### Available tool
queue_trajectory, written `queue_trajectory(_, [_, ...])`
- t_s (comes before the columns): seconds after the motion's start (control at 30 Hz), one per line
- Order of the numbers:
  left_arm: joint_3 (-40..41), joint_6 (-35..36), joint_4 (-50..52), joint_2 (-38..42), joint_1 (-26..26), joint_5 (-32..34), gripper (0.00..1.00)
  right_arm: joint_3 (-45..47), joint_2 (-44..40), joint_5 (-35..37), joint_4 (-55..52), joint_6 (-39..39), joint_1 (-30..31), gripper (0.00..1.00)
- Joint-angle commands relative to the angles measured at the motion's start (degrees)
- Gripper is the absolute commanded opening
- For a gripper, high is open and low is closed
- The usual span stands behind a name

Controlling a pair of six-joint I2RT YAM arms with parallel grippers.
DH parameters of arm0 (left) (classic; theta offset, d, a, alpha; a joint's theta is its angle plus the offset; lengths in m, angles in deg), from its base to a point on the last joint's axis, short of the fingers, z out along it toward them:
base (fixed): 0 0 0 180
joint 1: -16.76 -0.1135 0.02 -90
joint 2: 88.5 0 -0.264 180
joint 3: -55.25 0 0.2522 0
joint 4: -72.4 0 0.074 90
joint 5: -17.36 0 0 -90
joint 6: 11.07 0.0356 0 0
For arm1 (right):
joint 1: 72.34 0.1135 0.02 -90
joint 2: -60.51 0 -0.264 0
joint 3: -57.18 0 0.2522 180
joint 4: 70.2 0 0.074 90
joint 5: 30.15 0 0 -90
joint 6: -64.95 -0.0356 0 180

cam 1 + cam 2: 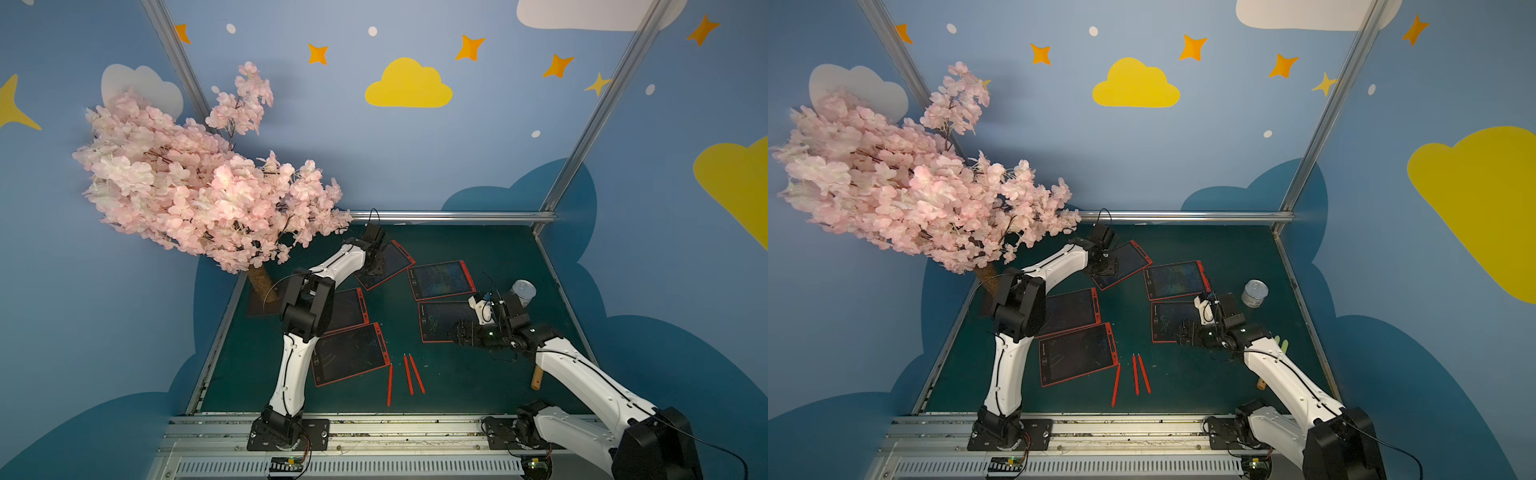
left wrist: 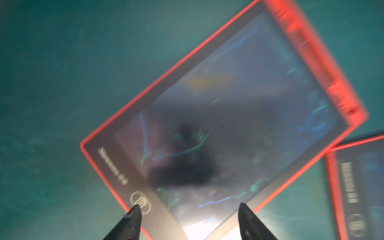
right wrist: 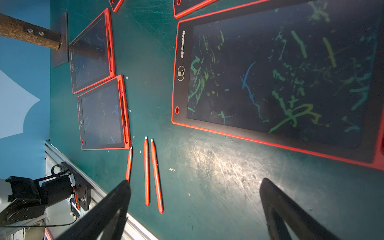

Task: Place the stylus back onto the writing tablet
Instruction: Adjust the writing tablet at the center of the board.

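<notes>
Not yet done, I'd judge — three styluses (image 1: 408, 374) lie loose on the mat (image 1: 478, 374) near its front edge, my left gripper (image 2: 189, 206) over the far tablet (image 2: 228, 104) and my right gripper (image 3: 194, 181) over the mat, both spread wide, empty.

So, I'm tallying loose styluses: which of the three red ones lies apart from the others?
The lone stylus whose tip sits by the corner of the frontmost tablet; the other two styluses lie as a close pair beside it.
</notes>
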Motion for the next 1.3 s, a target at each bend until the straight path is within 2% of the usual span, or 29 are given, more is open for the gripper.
queue_trajectory(0.0, [3.0,-1.4,2.4,3.6,-0.6,1.4,0.69,0.7,0.3,-0.9,0.3,-0.5,0.4,0.96])
queue_trajectory(0.2, [7.1,-1.9,2.5,5.1,-1.5,1.9,0.61,1.6,-0.2,-1.3,0.7,-0.8,0.8,0.96])
queue_trajectory(0.53, [7.4,-1.8,2.7,4.6,-1.9,0.8,0.49,2.3,-1.0,-0.3,-0.1,-1.0,1.0,0.96])
queue_trajectory(1.1, [8.5,-0.8,4.4,3.3,-1.9,-1.6,0.45,2.8,0.5,0.2,0.3,-1.3,1.0,0.96])
queue_trajectory(1.27, [6.9,0.4,5.7,1.5,-2.0,-0.1,0.38,2.8,0.4,0.3,0.1,-1.4,1.0,0.96])
